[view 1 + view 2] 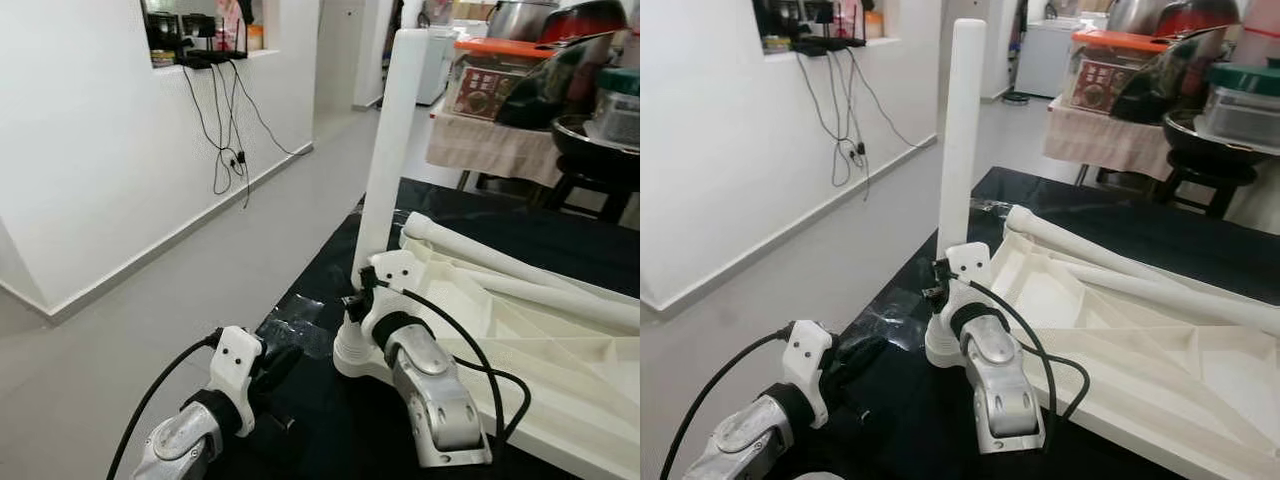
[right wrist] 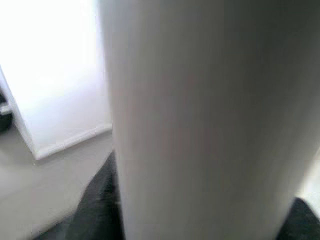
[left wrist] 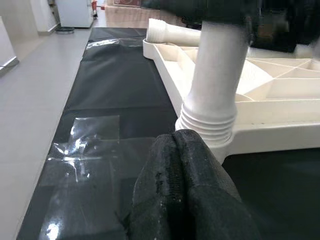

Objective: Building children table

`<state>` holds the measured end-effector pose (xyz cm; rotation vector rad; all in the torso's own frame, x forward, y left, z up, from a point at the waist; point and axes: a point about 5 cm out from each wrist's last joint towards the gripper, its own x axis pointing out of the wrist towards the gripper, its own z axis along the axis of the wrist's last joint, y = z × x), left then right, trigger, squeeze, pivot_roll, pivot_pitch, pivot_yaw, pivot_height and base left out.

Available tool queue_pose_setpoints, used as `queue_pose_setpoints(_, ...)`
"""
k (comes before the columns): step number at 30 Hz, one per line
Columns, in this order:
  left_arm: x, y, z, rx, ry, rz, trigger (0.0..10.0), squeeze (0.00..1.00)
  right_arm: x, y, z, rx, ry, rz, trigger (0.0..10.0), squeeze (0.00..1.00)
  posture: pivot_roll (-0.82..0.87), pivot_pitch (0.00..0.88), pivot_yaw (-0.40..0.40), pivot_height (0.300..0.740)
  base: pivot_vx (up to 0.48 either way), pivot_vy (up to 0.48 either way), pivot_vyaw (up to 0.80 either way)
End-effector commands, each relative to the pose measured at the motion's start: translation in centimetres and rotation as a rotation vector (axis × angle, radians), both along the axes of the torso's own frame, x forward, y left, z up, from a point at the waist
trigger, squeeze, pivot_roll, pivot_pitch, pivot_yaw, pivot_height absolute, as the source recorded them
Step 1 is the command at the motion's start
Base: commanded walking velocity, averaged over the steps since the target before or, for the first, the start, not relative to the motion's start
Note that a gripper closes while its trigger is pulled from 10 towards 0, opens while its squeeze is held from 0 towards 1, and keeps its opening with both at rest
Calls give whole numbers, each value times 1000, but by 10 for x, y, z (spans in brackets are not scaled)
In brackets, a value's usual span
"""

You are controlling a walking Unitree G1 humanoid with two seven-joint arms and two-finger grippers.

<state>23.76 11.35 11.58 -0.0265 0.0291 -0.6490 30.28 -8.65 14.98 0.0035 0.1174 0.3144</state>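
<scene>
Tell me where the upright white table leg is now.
The upright white table leg stands in the near corner socket of the upturned white tabletop, on the black sheet, with the right claw at its base.

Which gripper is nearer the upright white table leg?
Right. The right gripper is at the upright leg just above its socket; the left gripper hovers beside the leg's base above the black mat, apart from it.

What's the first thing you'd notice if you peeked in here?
A tall white table leg stands straight up from the corner of an upside-down white tabletop lying on a black sheet. The right gripper sits at the leg's base, and the left gripper, fingers together, waits beside that corner.
</scene>
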Motion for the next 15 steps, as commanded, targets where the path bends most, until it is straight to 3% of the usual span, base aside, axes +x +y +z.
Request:
queue_pose_setpoints(1, 3, -1, -1, 11, -6, 5, 10000, 0, -4, 6, -16, 44, 92, 36, 10000, 1000, 32, 0, -64, 740, 0, 0, 0)
queue_pose_setpoints(5, 4, -2, -1, 10, -5, 1, 10000, 0, 6, 9, 1, 109, 9, 146, 10000, 1000, 34, 0, -66, 740, 0, 0, 0)
queue_pose_setpoints(6, 5, -3, -1, 9, -5, -1, 10000, 0, 11, 10, 16, 164, -51, 284, 10000, 1000, 35, 0, -66, 740, 0, 0, 0)
queue_pose_setpoints(7, 5, -3, -1, 9, -5, -1, 10000, 0, 11, 10, 16, 164, -51, 284, 10000, 1000, 35, 0, -66, 740, 0, 0, 0)
queue_pose_setpoints(8, 6, -4, -1, 8, -6, -3, 10000, 0, 11, 10, 28, 166, -98, 493, 10000, 584, 40, 0, -70, 740, 0, 0, 0)
queue_pose_setpoints(9, 7, -5, -2, 8, -7, -3, 10000, 0, 9, 7, 36, 120, -148, 667, 10000, 0, 47, 0, -75, 740, 0, 0, 0)
queue_pose_setpoints(10, 8, -6, -2, 11, -10, -3, 10000, 0, 8, -3, 38, 20, -157, 825, 10000, 0, 53, 0, -78, 740, 0, 0, 0)
queue_pose_setpoints(13, 8, -6, -2, 11, -10, -3, 10000, 0, 8, -3, 38, 20, -157, 825, 10000, 0, 53, 0, -78, 740, 0, 0, 0)
queue_pose_setpoints(15, 8, -8, -2, 17, -17, 0, 10000, 0, 23, -26, 33, -39, -80, 902, 10000, 0, 59, 0, -90, 740, 0, 0, 0)
